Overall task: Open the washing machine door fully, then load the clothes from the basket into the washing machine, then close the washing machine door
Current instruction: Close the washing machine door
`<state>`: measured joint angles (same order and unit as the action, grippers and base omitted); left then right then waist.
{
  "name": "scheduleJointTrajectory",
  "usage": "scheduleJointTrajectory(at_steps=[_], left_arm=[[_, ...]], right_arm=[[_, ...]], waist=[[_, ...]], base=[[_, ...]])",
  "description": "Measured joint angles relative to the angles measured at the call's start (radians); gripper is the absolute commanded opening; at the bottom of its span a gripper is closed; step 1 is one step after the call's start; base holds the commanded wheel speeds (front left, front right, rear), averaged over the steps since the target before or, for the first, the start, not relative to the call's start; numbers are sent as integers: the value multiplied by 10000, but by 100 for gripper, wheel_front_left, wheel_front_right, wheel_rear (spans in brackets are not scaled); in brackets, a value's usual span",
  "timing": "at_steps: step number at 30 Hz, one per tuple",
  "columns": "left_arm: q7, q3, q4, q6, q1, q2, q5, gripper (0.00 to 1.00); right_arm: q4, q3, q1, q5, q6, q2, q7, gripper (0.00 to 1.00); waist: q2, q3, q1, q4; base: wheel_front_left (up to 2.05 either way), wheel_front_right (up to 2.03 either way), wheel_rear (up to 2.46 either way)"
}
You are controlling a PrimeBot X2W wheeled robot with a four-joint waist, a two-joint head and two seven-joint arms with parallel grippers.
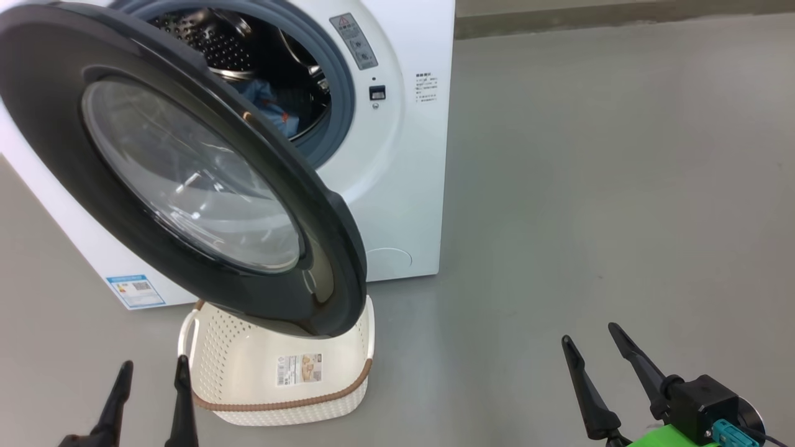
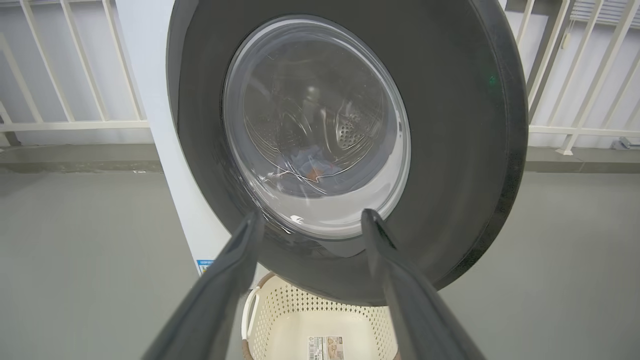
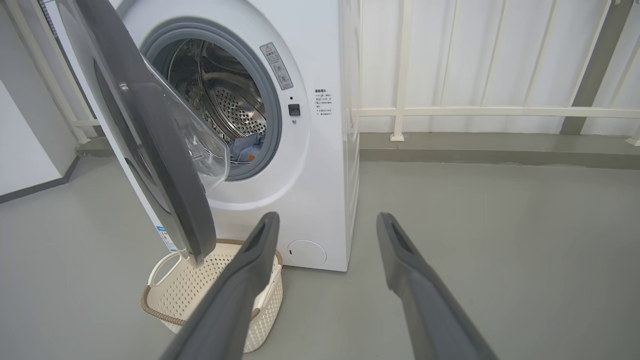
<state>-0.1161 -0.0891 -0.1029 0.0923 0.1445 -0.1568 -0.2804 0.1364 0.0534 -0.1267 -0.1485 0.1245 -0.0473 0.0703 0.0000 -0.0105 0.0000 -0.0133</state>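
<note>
The washing machine (image 1: 397, 186) (image 3: 320, 200) stands white at the upper left, its door (image 1: 186, 174) (image 2: 450, 125) (image 3: 150, 165) swung partly out over the basket. Light blue clothes (image 1: 267, 102) (image 3: 247, 146) lie inside the steel drum (image 1: 217, 43); through the door glass they show as a blue and orange patch (image 2: 312, 162). The cream basket (image 1: 279, 372) (image 2: 320, 325) (image 3: 200, 295) sits on the floor under the door, nothing in it but its paper label. My left gripper (image 1: 154, 372) (image 2: 310, 220) is open, facing the door glass. My right gripper (image 1: 590, 338) (image 3: 327, 222) is open over bare floor.
Grey floor (image 1: 590, 186) stretches wide to the right of the machine. A white railing (image 3: 500, 112) and a low kerb run behind it. A blue label sticker (image 1: 135, 290) and a round flap (image 1: 388, 261) sit low on the machine's front.
</note>
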Motion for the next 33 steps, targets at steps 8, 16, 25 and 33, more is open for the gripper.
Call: scheduleJointTrajectory(at_steps=[8, 16, 25, 33], left_arm=[[-102, -58, 150, 94, 157, -13, 79, 100], [-184, -127, 236, 128, 156, -25, 79, 100], [-311, -155, 309, 199, 151, -25, 81, 100], [-353, -182, 351, 278, 147, -25, 77, 100]], right_arm=[[44, -15, -188, 155, 0, 6, -88, 100], [75, -17, -188, 157, 0, 6, -165, 100], [105, -42, -187, 169, 0, 8, -176, 0], [128, -61, -185, 165, 0, 8, -263, 0]], waist=[[0, -104, 0, 38], [0, -129, 0, 14], [0, -115, 0, -7], [0, -66, 0, 4]], base=[[0, 0, 0], [0, 0, 0], [0, 0, 0], [0, 0, 0]])
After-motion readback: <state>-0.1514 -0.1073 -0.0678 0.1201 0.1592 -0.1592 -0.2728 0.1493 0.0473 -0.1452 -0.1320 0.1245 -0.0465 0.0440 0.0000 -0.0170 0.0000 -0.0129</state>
